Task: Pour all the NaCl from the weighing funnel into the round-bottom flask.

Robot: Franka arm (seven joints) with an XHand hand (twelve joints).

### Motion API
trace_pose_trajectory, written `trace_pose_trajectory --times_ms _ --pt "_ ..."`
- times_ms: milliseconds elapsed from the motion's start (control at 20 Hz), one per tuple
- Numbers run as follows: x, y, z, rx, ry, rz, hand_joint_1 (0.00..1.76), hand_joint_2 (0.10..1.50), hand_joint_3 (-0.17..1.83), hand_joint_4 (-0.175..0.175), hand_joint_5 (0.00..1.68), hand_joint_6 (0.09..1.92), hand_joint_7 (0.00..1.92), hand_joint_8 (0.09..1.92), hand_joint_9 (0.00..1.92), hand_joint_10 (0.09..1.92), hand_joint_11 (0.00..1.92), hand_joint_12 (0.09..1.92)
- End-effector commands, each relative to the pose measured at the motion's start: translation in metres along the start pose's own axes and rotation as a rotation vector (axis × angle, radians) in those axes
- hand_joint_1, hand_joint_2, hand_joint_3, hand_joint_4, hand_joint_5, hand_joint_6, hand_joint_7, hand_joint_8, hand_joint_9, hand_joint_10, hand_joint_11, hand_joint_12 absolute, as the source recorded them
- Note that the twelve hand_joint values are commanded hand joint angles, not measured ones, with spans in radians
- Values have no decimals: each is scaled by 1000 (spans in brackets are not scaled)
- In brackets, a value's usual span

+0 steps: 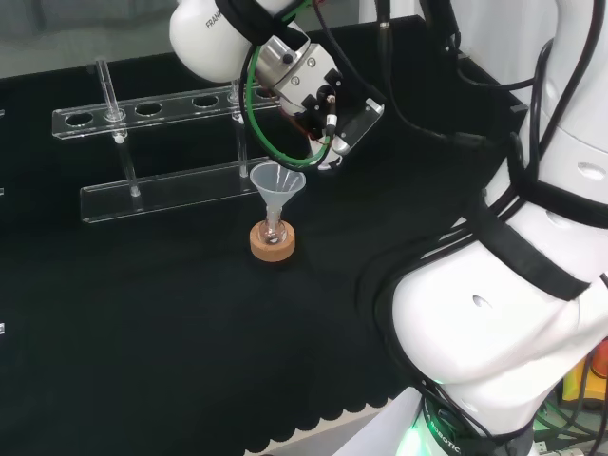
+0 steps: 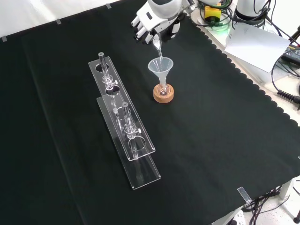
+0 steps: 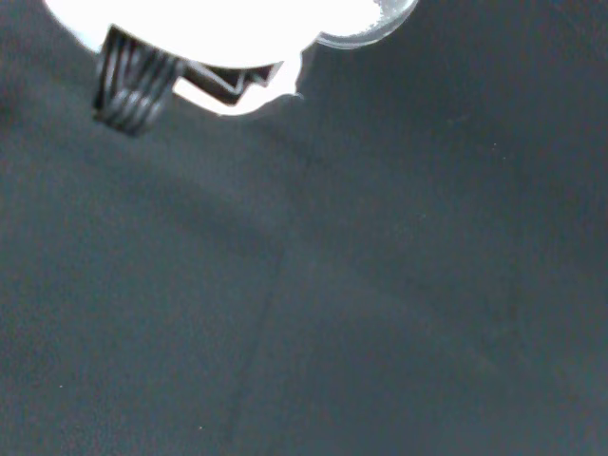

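Observation:
A small round-bottom flask (image 2: 162, 87) stands on a cork ring (image 2: 163, 95) near the middle of the cloth, with a clear plastic funnel (image 2: 161, 67) in its neck. The hand (image 2: 157, 19) hovers just above it, its fingers curled round a clear weighing funnel (image 2: 157, 46) that is tilted with its spout down over the plastic funnel's mouth. In the head view the hand (image 1: 321, 103) sits up and to the right of the funnel (image 1: 277, 183) and the cork ring (image 1: 273, 241). The wrist view catches the weighing funnel's rim (image 3: 369, 27) with white grains in it.
A long clear test-tube rack (image 2: 123, 123) holding a few tubes lies left of the flask in the front view; in the head view the rack (image 1: 161, 152) stands behind it. The cloth's scalloped edge (image 2: 243, 77), paper and cables are at the front view's right.

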State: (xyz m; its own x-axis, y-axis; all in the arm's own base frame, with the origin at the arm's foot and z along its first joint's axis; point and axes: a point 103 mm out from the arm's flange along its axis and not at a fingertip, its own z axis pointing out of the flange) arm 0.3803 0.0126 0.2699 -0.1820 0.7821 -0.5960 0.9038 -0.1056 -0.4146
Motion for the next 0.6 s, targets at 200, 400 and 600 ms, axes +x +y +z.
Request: trace_pose_trajectory --times_ms 200,400,600 --pt "6 -1 -12 -30 -43 -32 1131 593 766 175 1278 717 546 603 930 404 660 1169" --pt "1 0 -9 -31 -58 -32 1130 593 767 175 1277 719 545 603 930 403 660 1169" --pt "3 0 -10 -31 -53 -33 1130 593 767 175 1276 721 544 603 929 402 660 1169"
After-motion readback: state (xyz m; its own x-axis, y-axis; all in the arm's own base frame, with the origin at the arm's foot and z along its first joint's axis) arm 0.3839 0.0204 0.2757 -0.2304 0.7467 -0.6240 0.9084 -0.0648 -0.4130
